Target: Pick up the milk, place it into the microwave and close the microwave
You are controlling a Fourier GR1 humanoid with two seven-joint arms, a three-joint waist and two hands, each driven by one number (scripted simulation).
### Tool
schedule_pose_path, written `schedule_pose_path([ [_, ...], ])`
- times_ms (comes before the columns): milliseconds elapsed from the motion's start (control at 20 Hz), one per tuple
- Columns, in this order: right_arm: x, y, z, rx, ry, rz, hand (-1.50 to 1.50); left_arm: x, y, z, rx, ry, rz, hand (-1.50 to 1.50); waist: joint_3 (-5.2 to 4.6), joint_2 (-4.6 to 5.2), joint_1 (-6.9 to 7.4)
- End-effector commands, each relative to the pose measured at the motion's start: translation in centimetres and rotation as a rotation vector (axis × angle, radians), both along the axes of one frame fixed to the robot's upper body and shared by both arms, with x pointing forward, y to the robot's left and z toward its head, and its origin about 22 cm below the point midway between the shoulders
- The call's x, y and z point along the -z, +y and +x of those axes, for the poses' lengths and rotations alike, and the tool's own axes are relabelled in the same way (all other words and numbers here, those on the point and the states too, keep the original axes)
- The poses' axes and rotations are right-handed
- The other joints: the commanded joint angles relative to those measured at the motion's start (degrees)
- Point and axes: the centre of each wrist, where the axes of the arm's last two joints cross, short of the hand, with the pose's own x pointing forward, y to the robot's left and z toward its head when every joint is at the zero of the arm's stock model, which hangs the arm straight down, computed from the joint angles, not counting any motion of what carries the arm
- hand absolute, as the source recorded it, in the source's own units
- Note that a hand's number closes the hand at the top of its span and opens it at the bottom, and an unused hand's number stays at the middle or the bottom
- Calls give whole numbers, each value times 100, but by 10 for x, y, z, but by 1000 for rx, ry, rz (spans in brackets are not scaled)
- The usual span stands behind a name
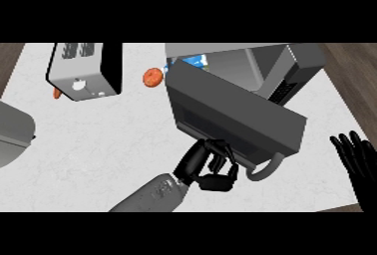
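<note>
1. Step in hand, as I judge it: closing the microwave [276, 69]. A blue-and-white patch, probably the milk carton [194, 62], shows inside the cavity just above the door's top edge, so the placing looks done; most of the carton is hidden by the door, so this reading is a fair guess.

2. The microwave door [236, 112] hangs partly open, swung out over the white counter [103, 144] toward the robot, its grey handle [267, 169] at the near corner.

3. The left hand [210, 167] sits at the door's lower edge, just beside the handle. Its fingers are curled and touch the door's edge — whether they pinch it or merely push against it cannot be told from here. It holds no loose object.

4. The right hand [355, 154] rests at the view's right edge, fingers straight and upward, holding nothing.

5. Next move, in my judgement: the left hand must push the door through its arc toward the cavity, following the hinge — keeping contact near the handle end so the door swings fully shut.

6. Elsewhere: a toaster [85, 69] at upper left and an orange fruit [151, 77] beside it, both well apart from the door's path.
</note>
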Motion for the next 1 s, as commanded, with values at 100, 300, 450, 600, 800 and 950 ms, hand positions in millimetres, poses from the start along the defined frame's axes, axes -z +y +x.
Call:
schedule_pose_path([
  [100,-24,3,6,-97,-17,-24,-150,-27,-17,13,-45,-35,-88,150,-10,40,-267],
  [300,-37,-2,13,-108,-26,-56,-150,-29,-17,17,-163,-48,-134,150,-10,90,-306],
  [450,-51,-7,15,-110,-58,-86,-150,-42,-17,29,-268,-45,-186,150,-14,83,-374],
  [600,-56,-10,19,-107,-71,-83,-150,-49,-20,37,-308,-33,-175,150,-1,120,-501],
  [800,-79,-17,27,-107,-132,-123,-150,-57,-21,52,-365,-39,-160,-150,2,167,-603],
  [950,-118,-35,32,1,-251,-293,-150,-59,-20,59,-421,-8,-141,-150,-3,146,-769],
])
